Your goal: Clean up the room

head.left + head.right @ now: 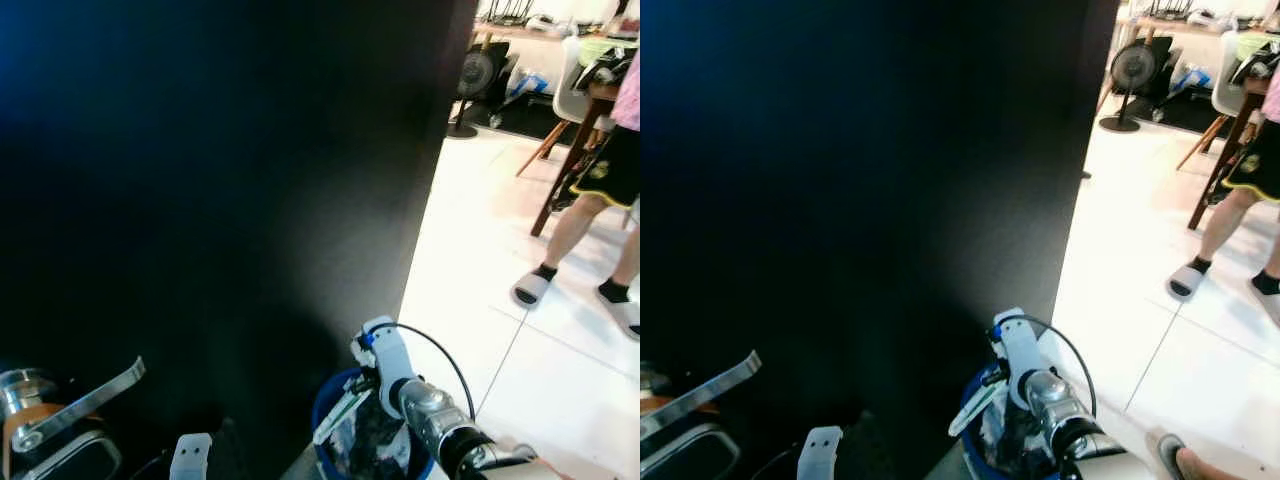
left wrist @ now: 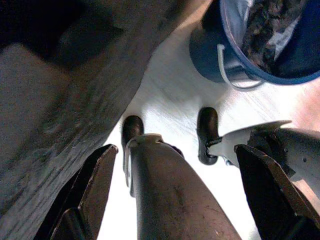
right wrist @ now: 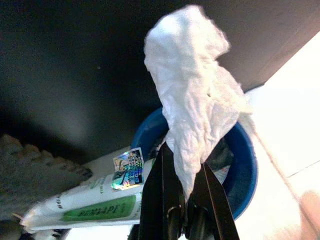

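Note:
My right gripper (image 3: 182,161) is shut on a crumpled white tissue (image 3: 195,95), which hangs over a blue bin (image 3: 246,172). The bin (image 1: 324,402) stands on the white floor at the foot of a black wall and holds dark rubbish. A white and green tube (image 3: 95,202) is held in my right gripper too. In the left eye view my right arm's wrist (image 1: 392,362) reaches down over the bin. My left gripper (image 2: 180,192) hangs open by my leg, nothing between its fingers (image 2: 95,185).
A tall black wall (image 1: 220,180) fills the left and middle. A person (image 1: 600,190) in white slippers stands on the tiled floor at the right, near a wooden table (image 1: 575,150), a chair and a floor fan (image 1: 474,75).

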Available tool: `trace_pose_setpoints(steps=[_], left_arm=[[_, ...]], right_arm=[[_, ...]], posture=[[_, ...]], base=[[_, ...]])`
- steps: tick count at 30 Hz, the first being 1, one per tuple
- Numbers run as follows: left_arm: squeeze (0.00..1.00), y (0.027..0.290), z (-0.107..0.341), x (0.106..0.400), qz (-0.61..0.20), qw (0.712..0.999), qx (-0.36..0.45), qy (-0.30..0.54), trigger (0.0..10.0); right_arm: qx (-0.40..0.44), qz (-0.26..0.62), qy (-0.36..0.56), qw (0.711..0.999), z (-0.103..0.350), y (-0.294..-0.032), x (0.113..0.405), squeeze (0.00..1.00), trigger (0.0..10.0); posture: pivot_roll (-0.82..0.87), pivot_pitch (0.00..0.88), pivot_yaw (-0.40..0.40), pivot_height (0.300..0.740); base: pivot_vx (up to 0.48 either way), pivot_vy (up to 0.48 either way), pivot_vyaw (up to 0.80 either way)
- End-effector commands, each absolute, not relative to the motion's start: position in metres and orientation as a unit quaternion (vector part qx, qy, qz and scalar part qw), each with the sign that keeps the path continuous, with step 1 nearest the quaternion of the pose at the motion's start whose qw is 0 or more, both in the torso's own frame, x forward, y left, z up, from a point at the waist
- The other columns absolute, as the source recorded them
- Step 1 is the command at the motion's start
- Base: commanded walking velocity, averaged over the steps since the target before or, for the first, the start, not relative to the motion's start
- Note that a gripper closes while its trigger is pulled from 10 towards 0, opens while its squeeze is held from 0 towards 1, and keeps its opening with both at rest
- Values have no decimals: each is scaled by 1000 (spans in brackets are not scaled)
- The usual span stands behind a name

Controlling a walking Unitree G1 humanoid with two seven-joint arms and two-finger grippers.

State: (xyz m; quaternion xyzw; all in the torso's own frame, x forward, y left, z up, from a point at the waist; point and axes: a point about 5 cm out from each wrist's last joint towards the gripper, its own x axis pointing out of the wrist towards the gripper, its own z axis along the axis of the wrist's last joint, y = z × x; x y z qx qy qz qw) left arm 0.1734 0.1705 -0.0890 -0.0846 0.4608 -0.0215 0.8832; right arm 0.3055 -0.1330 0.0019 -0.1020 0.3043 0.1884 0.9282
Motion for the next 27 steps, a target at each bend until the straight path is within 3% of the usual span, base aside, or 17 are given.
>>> trace_pose_setpoints(steps=[1, 10, 21, 27], left_arm=[[0, 172, -89, 173, -16, 884, -92, 458, 10000], [0, 169, -90, 171, -34, 882, -95, 460, 10000], [0, 168, -89, 172, -31, 887, -114, 447, 10000], [0, 177, -90, 168, -13, 890, -85, 447, 10000]], right_arm=[[-111, 199, 300, 926, 4, -126, 308, 0, 10000], [-127, 230, 288, 921, 11, -105, 312, 0, 10000], [-144, 258, 288, 911, 10, -89, 310, 0, 10000], [-153, 265, 296, 905, 7, -82, 306, 0, 10000]], posture=[[-30, 38, -14, 740], [-9, 63, -32, 740], [19, 75, -46, 740], [30, 88, -51, 740]], base=[[0, 0, 0], [0, -390, 0], [0, 0, 0], [0, 0, 0]])
